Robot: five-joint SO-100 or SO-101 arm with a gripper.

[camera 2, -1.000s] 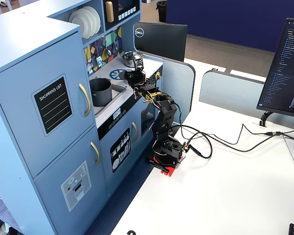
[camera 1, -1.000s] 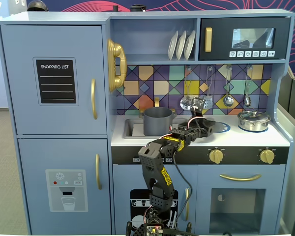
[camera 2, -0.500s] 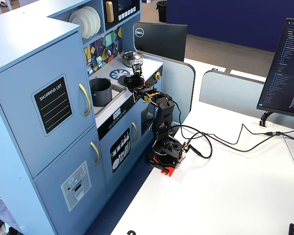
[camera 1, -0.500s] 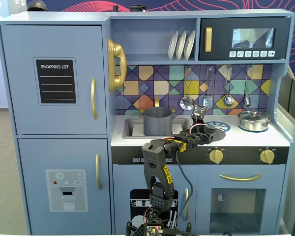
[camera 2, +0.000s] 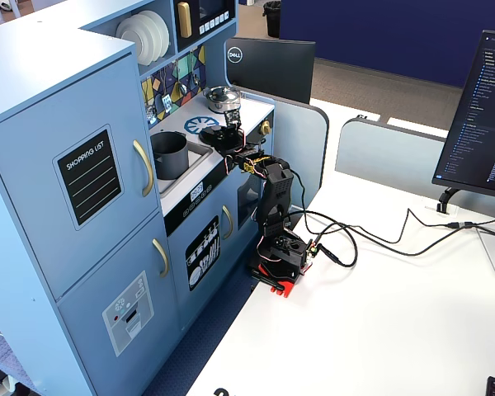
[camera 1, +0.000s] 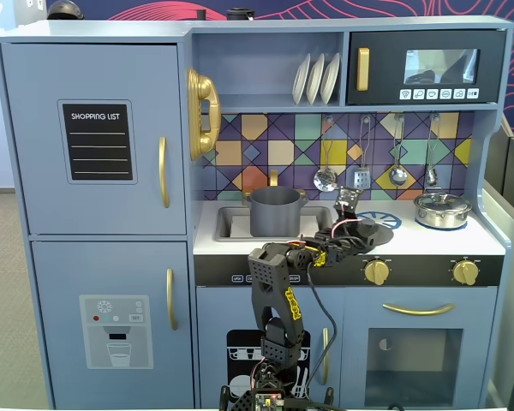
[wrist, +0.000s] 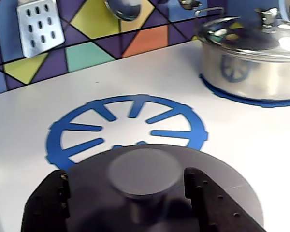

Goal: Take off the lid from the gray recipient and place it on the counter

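Gripping lid knob (wrist view only) | claw | pot open

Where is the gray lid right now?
In the wrist view the lid sits between the hand's fingers, at the near edge of the printed blue burner, left of the silver pot.

Wrist view: lid is cut off by the bottom edge, and so are both gripper fingers, but the fingertips are in view beside the knob. Silver pot runs off the right edge, and the burner print is partly covered by the lid. In both fixed views the gripper is too small to read.
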